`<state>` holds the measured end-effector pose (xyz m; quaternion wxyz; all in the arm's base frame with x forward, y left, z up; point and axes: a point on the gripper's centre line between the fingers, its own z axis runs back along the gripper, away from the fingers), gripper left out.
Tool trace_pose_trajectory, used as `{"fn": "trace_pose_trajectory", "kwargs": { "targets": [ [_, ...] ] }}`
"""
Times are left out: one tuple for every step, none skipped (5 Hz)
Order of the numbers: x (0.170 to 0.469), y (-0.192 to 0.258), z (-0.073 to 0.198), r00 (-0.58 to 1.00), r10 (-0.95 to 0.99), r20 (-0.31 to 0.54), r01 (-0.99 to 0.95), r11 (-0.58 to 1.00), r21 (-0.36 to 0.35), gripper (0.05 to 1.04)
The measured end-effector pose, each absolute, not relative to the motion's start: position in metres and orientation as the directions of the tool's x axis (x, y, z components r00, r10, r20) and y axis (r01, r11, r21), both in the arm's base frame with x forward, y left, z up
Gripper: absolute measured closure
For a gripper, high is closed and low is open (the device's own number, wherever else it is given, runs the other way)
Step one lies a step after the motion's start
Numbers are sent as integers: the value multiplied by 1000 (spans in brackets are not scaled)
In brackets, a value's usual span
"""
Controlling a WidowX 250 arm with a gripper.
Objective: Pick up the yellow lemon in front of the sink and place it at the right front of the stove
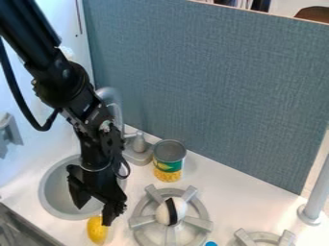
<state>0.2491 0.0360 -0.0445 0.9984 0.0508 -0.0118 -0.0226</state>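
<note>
The black gripper, its pincer spread wide, hangs over the edge of the round sink, near a yellow lemon on the white counter. A white ball with a black stripe sits on the grey burner, and a can stands behind it.

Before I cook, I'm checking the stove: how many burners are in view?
2. One burner is near the sink, a white, black-striped object on it; the other is at the bottom edge, partly cut off. More may lie beyond.
</note>
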Motion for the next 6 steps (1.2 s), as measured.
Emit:
{"fn": "trace_pose_trajectory", "kwargs": {
  "targets": [
    [245, 35, -50, 999, -44, 2, 44, 994, 97, 83],
    [248, 31, -53, 998, -10, 60, 6, 997, 72, 83],
    [255, 27, -54, 991, 42, 123, -48, 998, 44, 83],
    [256, 27, -59, 977, 164, 133, -169, 985, 30, 83],
    [252, 32, -68, 959, 277, 64, -280, 958, 58, 83],
    [249, 33, -75, 945, 327, 22, -328, 941, 79, 83]
  ]
}}
